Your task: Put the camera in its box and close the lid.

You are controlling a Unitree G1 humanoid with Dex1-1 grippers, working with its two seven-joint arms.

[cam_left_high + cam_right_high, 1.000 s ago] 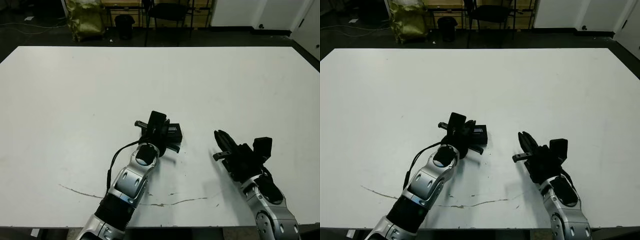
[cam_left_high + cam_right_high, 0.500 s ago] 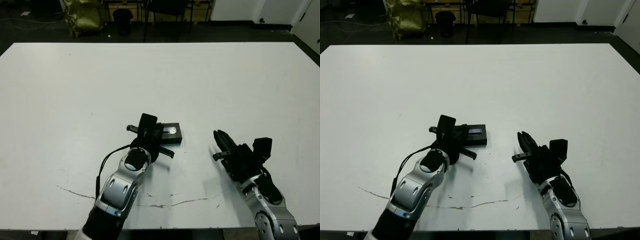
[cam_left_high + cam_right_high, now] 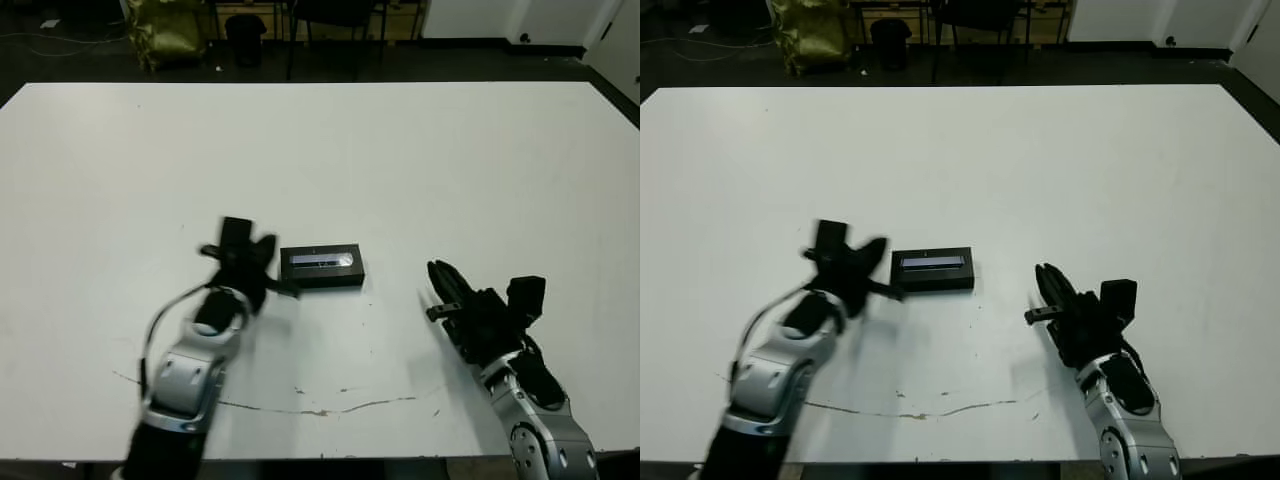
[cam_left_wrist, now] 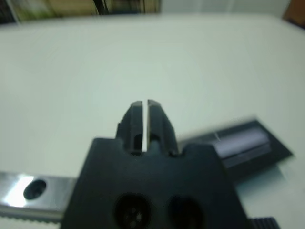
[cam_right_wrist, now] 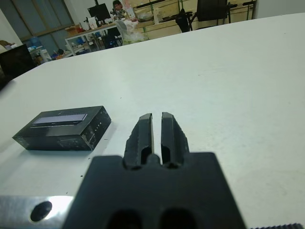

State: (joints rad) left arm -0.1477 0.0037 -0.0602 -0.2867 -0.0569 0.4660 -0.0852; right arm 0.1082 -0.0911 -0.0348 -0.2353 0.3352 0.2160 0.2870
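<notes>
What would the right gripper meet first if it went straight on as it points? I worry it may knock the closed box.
Probably nothing but bare table. In the right wrist view the right gripper points past the box, which lies off to one side; depth is unclear.

on the white surface (image 3: 1060, 160) the closed box (image 3: 932, 270) lies flat, its lid (image 3: 932, 262) on top with the glossy strip facing up; my left gripper (image 3: 883, 288) sits just beside its left end, blurred, holding nothing; my right gripper (image 3: 1044, 283) rests well apart to the right, fingers pressed together and empty; a thin dark scratch (image 3: 930, 410) crosses the near surface.
</notes>
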